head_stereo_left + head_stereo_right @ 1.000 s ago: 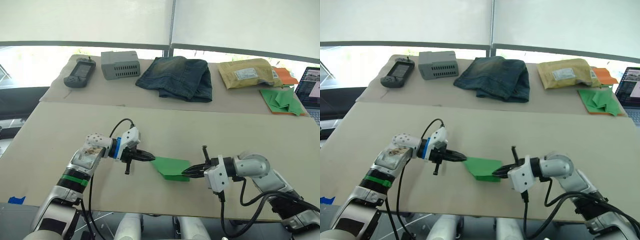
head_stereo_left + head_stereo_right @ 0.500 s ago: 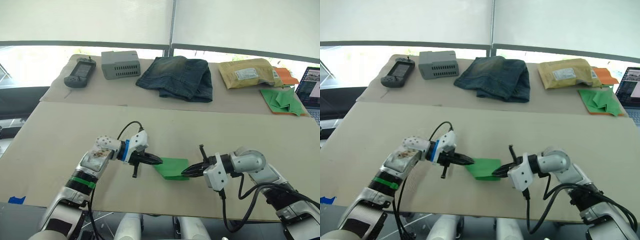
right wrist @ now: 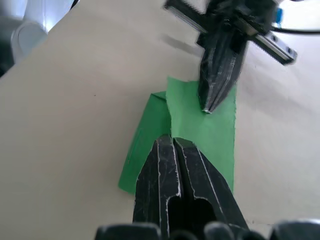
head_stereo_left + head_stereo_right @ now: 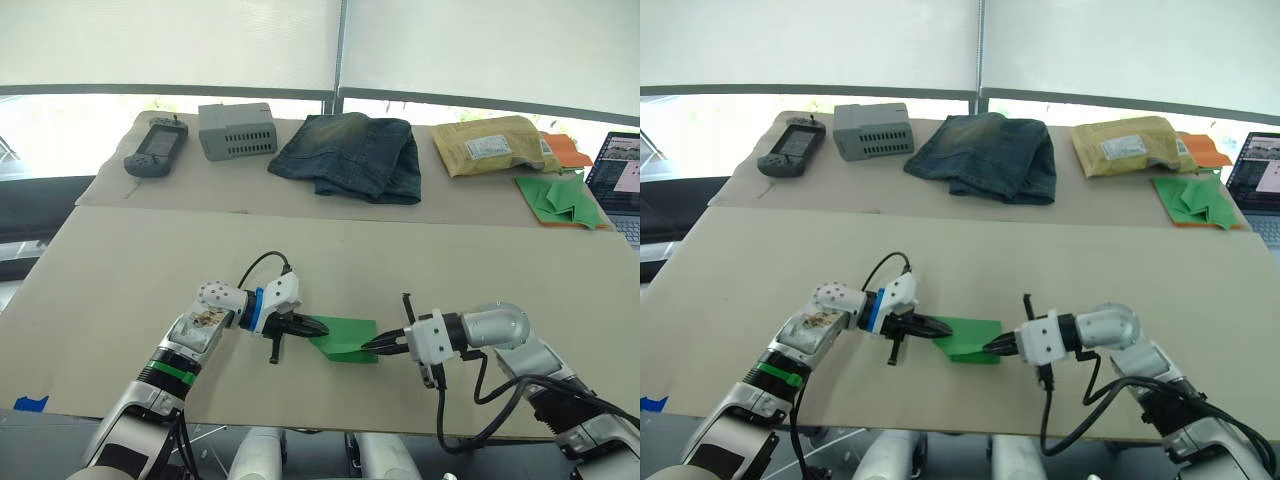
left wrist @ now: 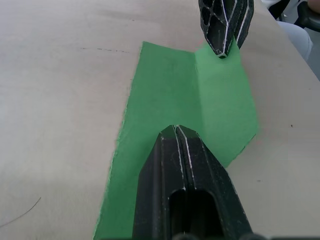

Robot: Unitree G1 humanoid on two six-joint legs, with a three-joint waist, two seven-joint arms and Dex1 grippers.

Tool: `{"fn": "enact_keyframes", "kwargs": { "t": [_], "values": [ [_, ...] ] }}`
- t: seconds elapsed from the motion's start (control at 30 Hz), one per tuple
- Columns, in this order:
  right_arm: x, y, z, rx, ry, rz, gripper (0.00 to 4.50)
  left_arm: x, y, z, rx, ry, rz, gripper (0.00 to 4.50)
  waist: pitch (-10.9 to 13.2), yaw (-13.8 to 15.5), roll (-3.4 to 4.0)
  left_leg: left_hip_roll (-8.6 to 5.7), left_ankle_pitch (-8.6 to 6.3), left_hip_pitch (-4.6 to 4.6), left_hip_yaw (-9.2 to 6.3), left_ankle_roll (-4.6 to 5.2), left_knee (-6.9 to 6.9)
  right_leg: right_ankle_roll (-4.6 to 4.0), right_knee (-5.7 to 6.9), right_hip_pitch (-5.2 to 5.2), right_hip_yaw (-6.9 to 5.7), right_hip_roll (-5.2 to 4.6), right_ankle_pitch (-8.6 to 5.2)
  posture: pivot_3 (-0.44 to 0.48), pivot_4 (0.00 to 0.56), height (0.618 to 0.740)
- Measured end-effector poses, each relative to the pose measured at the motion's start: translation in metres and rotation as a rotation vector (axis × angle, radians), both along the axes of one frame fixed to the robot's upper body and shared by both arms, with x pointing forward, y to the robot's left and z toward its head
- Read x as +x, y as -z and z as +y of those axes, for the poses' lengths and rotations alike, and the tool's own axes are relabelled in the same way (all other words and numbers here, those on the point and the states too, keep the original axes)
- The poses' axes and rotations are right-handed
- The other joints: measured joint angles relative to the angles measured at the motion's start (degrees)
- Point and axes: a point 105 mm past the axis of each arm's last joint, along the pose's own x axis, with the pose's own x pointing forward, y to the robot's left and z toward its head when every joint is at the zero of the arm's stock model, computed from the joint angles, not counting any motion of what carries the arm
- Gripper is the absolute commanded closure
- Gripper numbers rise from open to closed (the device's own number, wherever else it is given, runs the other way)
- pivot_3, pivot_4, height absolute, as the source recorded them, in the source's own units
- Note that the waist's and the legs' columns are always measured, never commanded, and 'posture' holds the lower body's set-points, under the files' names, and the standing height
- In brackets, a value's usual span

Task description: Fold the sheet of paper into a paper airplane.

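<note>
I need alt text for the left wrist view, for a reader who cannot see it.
The left gripper, fingers closed together, presses on the folded green sheet of paper lying on the beige table. The right gripper touches the paper's far edge.

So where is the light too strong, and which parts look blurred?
Left eye view: the windows behind the far table are blown out white. Left wrist view: the left pincer is sharp, the green paper slightly soft. Right wrist view: the far background is blurred.

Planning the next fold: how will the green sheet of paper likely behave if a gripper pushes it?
The sheet of paper looks thin and flat, so probably floppy and light. On the smooth table it would likely slide or buckle along its creases.
</note>
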Motion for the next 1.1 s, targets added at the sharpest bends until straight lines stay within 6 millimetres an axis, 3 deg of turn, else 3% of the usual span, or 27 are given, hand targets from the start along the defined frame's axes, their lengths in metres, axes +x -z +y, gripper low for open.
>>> {"fn": "enact_keyframes", "kwargs": {
  "t": [0.27, 0.5, 1.1],
  "values": [
    [0.007, 0.006, -0.006, 0.021, 0.136, 0.363, 4.49, 0.000, 0.001, -0.003, -0.031, -0.022, 0.016, 4.50, 0.0, 0.2, 0.01, -0.03, 0.00, -0.02, 0.00, 0.00, 0.00, 0.02, -0.04, 0.01, -0.01, -0.02, 0.00, 0.000, 0.150, 0.728],
    [0.015, 0.009, -0.007, 0.067, 0.226, 0.511, 4.49, 0.000, 0.001, -0.004, -0.035, -0.028, 0.014, 4.50, 0.0, 0.2, 0.01, -0.02, 0.00, -0.04, 0.00, 0.00, 0.00, 0.03, -0.05, -0.02, -0.02, -0.01, 0.00, 0.000, 0.150, 0.728],
    [0.024, 0.020, -0.010, 0.016, 0.297, 0.565, 4.49, 0.003, 0.000, -0.005, -0.049, -0.062, 0.006, 4.50, 0.0, 0.2, 0.02, -0.02, 0.00, -0.05, 0.00, -0.01, 0.00, 0.06, -0.06, -0.01, -0.04, -0.01, 0.01, 0.000, 0.150, 0.728]
  ]
}}
